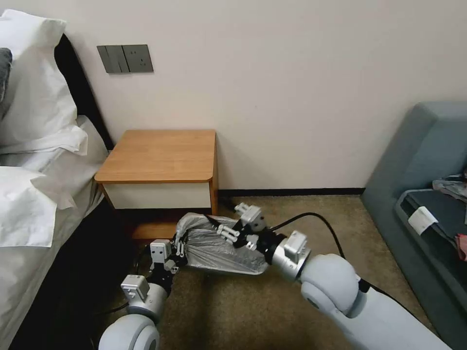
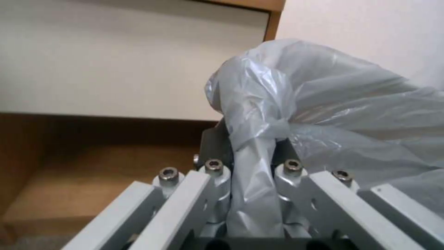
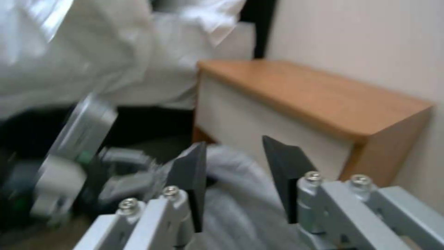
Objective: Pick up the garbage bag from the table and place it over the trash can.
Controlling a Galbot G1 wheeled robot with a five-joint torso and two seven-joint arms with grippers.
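Observation:
The garbage bag is a crinkly grey plastic bundle held low over the carpet, just in front of the table, a wooden nightstand with a white drawer front. My left gripper is shut on the bag's left end. In the left wrist view a twisted strip of the garbage bag is pinched in the left gripper. My right gripper hovers at the bag's top right. Its black pads stand apart, open, with the garbage bag behind them. The trash can is hidden.
A bed with white pillows lines the left side. A grey sofa with loose items stands at the right. A black cable arcs over my right arm. Bare carpet lies in front of the bag.

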